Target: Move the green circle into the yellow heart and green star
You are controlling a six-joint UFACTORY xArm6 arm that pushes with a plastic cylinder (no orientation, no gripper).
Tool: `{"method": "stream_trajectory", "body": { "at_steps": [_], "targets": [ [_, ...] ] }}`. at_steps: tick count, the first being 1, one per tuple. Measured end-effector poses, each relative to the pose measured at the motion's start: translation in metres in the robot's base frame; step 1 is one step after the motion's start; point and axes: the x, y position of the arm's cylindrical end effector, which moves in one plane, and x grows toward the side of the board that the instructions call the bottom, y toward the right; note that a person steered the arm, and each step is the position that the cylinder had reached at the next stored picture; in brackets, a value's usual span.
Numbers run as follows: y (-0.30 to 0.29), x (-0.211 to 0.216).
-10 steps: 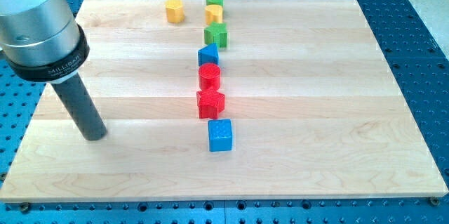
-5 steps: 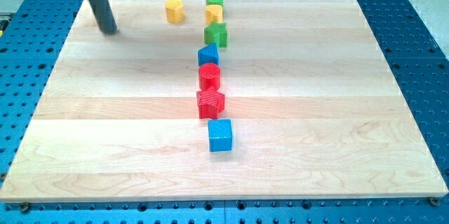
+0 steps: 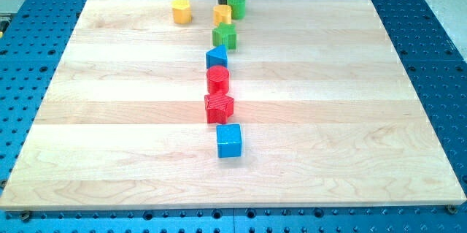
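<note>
The green circle (image 3: 236, 6) sits near the view's top edge of the wooden board (image 3: 109, 116), just right of the yellow heart (image 3: 222, 14) and touching or nearly touching it. The green star (image 3: 225, 36) lies directly below the heart. My rod comes down from the view's top and my tip (image 3: 225, 3) stands just above the yellow heart, at the green circle's left side.
A yellow block (image 3: 181, 11) lies left of the heart. Below the green star a column runs down the board: a blue block (image 3: 217, 58), a red cylinder (image 3: 218, 80), a red star (image 3: 219, 107) and a blue cube (image 3: 229, 140).
My tip swept from the board's left side up to the top left, then right to behind the yellow heart. The green circle has shifted right and slightly down, off the spot above the heart.
</note>
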Motion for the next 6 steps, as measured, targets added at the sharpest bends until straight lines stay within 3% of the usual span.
{"method": "stream_trajectory", "body": {
  "at_steps": [1, 3, 5, 6],
  "targets": [
    [0.043, 0.018],
    [0.117, 0.000],
    [0.067, 0.062],
    [0.058, 0.043]
  ]
}}
